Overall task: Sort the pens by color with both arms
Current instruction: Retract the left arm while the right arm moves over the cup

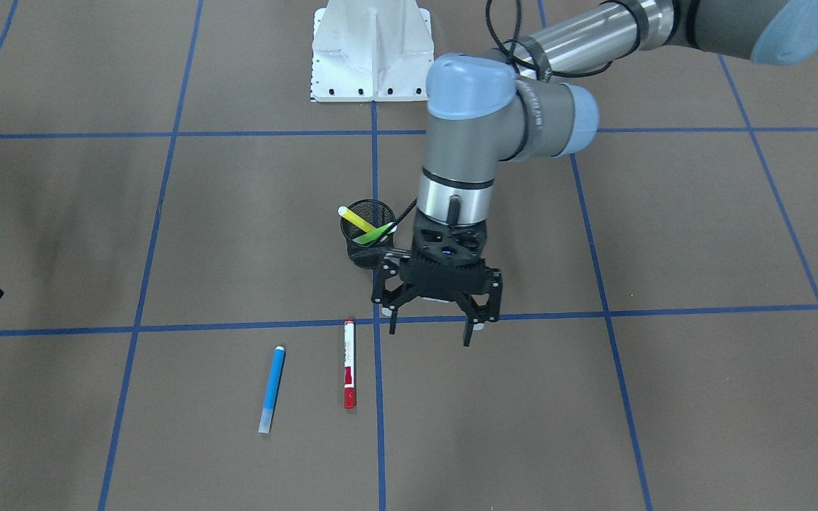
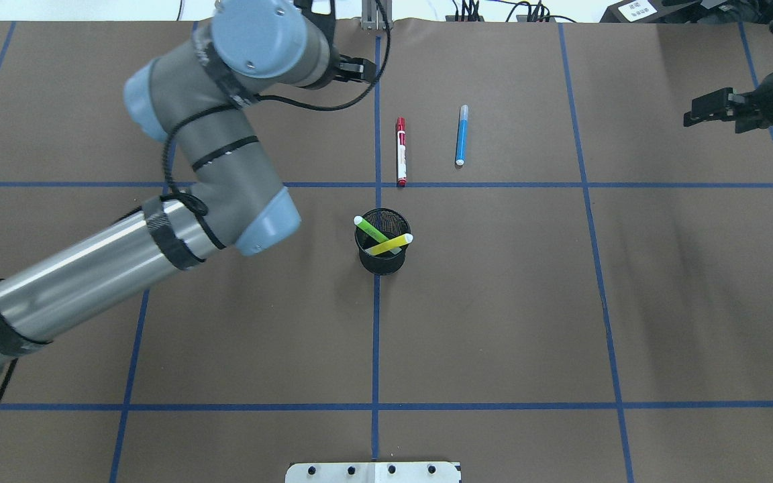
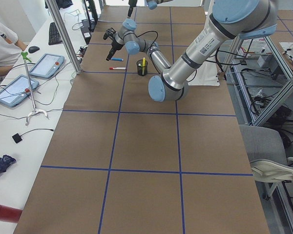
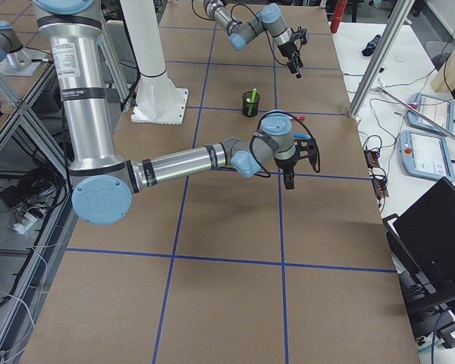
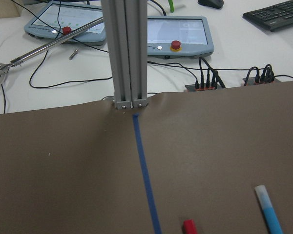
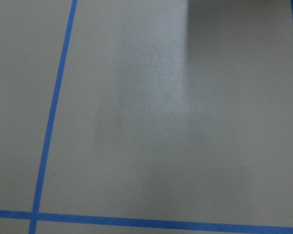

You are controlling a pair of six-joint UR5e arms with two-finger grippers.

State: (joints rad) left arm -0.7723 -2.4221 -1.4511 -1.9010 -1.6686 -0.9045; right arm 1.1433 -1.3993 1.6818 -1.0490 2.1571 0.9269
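We see the left arm (image 1: pixel 494 128) over the brown table (image 1: pixel 664 397), the left gripper (image 1: pixel 430 335) spread wide and empty beside the black mesh cup (image 1: pixel 359 257); the right gripper (image 2: pixel 695 113) is well apart at the table's edge, and its jaws stand open; the yellow highlighter (image 1: pixel 356 220) and green highlighter (image 1: pixel 379 231) lean crossed in the cup; the red marker (image 1: pixel 349 364) and blue highlighter (image 1: pixel 272 389) lie flat on the table, side by side and apart.

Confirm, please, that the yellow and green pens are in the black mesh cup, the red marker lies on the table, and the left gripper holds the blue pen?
Not quite: the left gripper is open and empty; the blue pen lies on the table beside the red marker, as the front-facing view shows. The rest is right.
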